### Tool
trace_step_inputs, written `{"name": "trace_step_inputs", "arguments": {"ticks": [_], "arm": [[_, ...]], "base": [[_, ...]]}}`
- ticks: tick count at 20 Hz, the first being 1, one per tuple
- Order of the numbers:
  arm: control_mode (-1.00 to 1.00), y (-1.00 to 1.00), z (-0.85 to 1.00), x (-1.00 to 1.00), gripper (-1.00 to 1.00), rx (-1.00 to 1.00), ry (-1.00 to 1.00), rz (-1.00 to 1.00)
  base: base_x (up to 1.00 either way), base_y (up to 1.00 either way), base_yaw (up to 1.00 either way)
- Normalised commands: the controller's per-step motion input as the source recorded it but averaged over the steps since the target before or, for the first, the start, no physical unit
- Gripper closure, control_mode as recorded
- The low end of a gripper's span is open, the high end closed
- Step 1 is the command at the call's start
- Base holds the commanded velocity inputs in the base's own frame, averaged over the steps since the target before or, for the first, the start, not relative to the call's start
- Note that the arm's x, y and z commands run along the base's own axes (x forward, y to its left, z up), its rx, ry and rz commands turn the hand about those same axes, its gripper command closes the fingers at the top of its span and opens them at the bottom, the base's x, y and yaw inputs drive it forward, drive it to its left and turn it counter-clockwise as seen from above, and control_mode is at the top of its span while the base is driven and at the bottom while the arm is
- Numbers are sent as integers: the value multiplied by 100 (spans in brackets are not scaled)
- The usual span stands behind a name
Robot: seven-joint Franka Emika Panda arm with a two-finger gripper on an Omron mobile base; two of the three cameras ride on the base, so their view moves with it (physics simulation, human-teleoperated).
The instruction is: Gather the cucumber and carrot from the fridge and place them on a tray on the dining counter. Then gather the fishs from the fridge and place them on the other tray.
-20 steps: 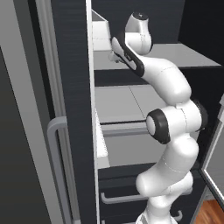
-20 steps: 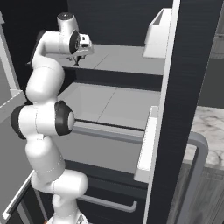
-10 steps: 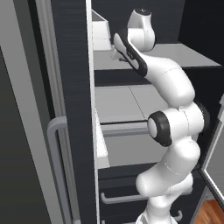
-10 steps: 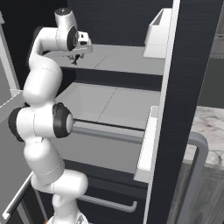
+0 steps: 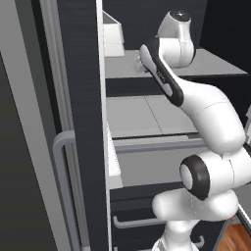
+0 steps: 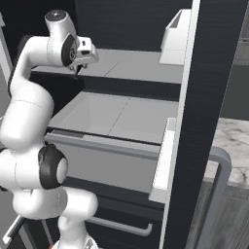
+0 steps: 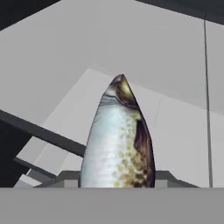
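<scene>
I'm gripping the silver-grey fish (image 7: 118,144) between my fingers (image 7: 65,177) above the fridge shelf (image 6: 131,65); next I'm backing it out toward the blue tray.

arm: raised, reaching forward | wrist: bent down | jaws: clamped on silver fish (image 7: 118,144)

The arm (image 5: 211,122) is built of rounded, glossy white segments (smooth, without visible screws). Dark round caps are set at the joints (image 5: 196,177), and a dark stripe is run along one upper link (image 5: 164,78). A pale, boxy block is carried at the wrist (image 6: 86,51).
</scene>
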Motion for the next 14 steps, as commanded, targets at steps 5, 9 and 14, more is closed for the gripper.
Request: {"name": "trace_step_inputs", "arguments": {"ticks": [5, 9, 14], "arm": [[-100, -13, 0, -100, 100, 0, -13, -2], [-100, -15, 0, -100, 100, 0, -11, -2], [-100, -19, 0, -100, 100, 0, -8, -2]], "base": [[0, 0, 0], [0, 0, 0], [0, 0, 0]]}}
